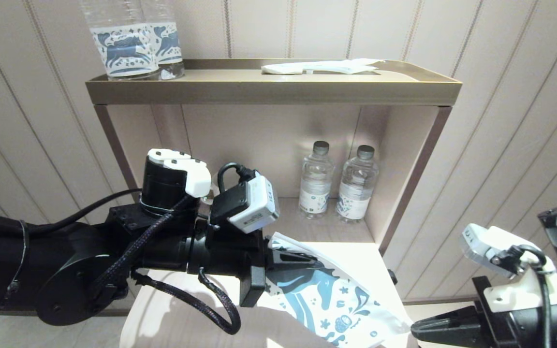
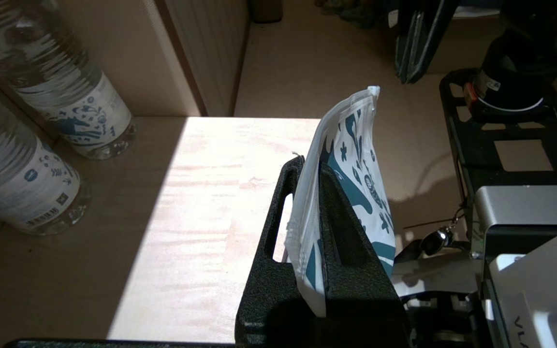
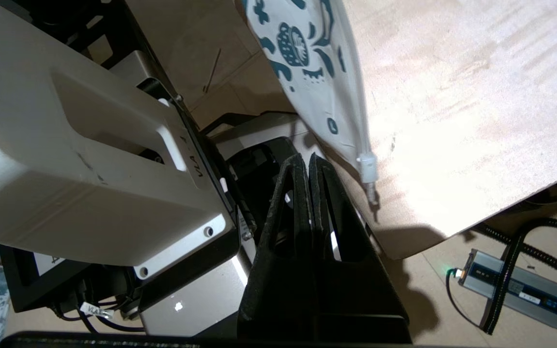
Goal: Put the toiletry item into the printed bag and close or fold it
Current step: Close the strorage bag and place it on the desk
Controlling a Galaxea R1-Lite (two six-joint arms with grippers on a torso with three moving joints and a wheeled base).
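Top tray (image 1: 273, 92): two bottles (image 1: 133, 46) stand together at its left end; a flat wrapped packet (image 1: 322, 66) lies near its right end.
Open shelf below: two more bottles (image 1: 339, 181) stand side by side toward the back right corner, against the rear wall.
Lower table (image 1: 356, 256): juts forward from the shelf, in front of those bottles.
Printed bag (image 1: 329, 299): hangs above the table's front right part, one end between the left gripper (image 1: 288, 263) fingers, its far end reaching toward the table's right edge.
Right gripper (image 1: 416, 329): just beside the bag's zipper end, off the table's front right corner.
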